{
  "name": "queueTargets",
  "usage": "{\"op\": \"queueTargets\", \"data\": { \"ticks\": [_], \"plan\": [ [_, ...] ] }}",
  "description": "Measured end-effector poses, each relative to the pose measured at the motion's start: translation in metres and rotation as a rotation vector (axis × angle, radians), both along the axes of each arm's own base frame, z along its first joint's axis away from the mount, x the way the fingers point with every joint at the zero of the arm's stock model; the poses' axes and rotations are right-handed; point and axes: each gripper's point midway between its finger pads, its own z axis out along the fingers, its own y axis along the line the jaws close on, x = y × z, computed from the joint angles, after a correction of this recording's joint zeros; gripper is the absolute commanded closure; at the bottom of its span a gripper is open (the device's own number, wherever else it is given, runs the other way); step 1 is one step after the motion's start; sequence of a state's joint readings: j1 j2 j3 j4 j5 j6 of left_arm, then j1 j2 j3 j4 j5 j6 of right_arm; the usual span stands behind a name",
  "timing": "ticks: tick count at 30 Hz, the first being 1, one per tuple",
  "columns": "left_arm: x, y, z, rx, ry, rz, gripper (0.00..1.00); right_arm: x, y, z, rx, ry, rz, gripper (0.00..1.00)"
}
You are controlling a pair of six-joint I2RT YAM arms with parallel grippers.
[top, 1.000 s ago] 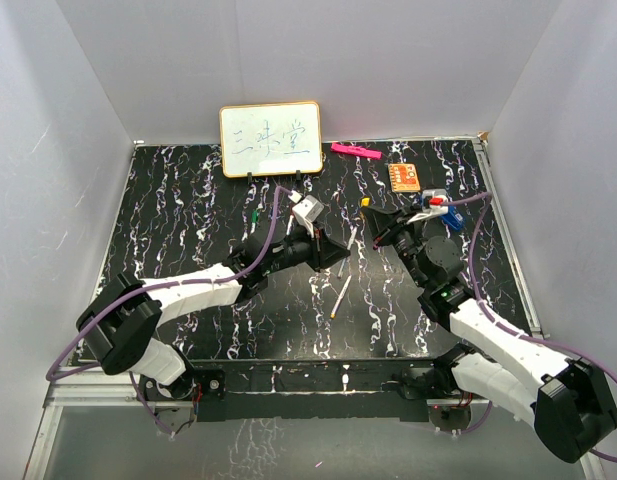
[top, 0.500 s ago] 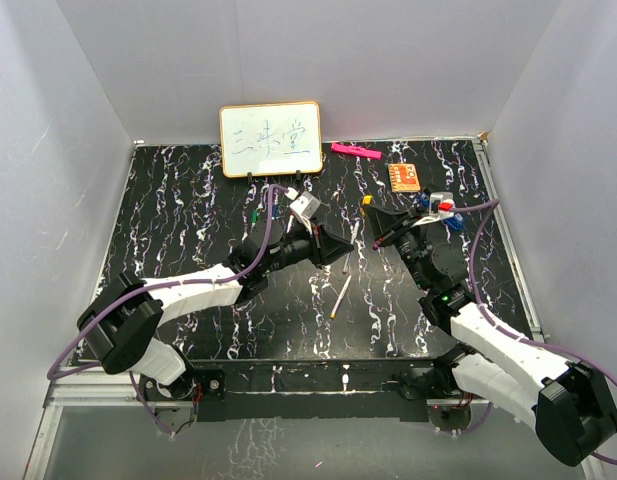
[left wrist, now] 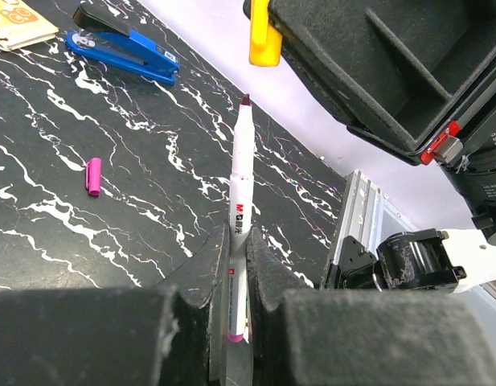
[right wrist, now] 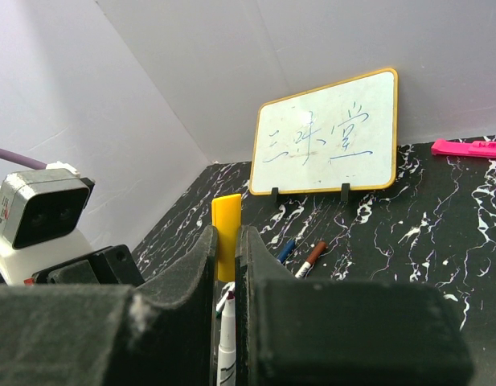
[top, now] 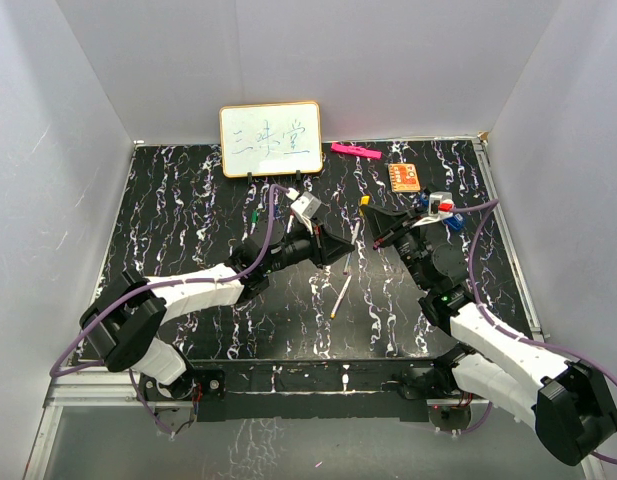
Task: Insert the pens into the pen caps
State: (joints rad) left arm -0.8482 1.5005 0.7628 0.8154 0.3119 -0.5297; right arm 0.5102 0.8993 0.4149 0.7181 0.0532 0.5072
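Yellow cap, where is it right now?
In the right wrist view, the yellow cap is pinched in the right pincer, just past the tip of the pen that the left pincer holds.

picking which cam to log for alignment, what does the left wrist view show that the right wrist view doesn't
Only the left wrist view shows the blue stapler, the loose purple cap on the table and a corner of the orange card. Only the right wrist view shows the whiteboard, the pink box cutter and the left wrist camera. Both show the yellow cap and the white pen, its tip near the cap, not yet inserted.
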Motion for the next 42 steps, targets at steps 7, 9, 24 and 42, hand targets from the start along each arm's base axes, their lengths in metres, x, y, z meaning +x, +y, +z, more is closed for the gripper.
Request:
{"op": "queueTargets", "data": {
  "ticks": [7, 9, 24, 42],
  "plan": [
    [-0.001, 0.0, 0.0, -0.003, 0.006, -0.002, 1.0, 0.0, 0.001, 0.001, 0.002, -0.006, 0.004, 1.0],
    [-0.001, 0.0, 0.0, -0.004, 0.006, -0.004, 1.0, 0.0, 0.001, 0.001, 0.003, -0.008, 0.004, 1.0],
    [-0.002, -0.001, 0.004, -0.018, 0.003, -0.011, 1.0, 0.001, 0.004, -0.005, -0.007, 0.004, 0.015, 1.0],
    [0.001, -0.001, 0.004, -0.023, 0.008, 0.005, 1.0, -0.003, 0.006, -0.014, 0.016, 0.022, 0.038, 1.0]
  ]
}}
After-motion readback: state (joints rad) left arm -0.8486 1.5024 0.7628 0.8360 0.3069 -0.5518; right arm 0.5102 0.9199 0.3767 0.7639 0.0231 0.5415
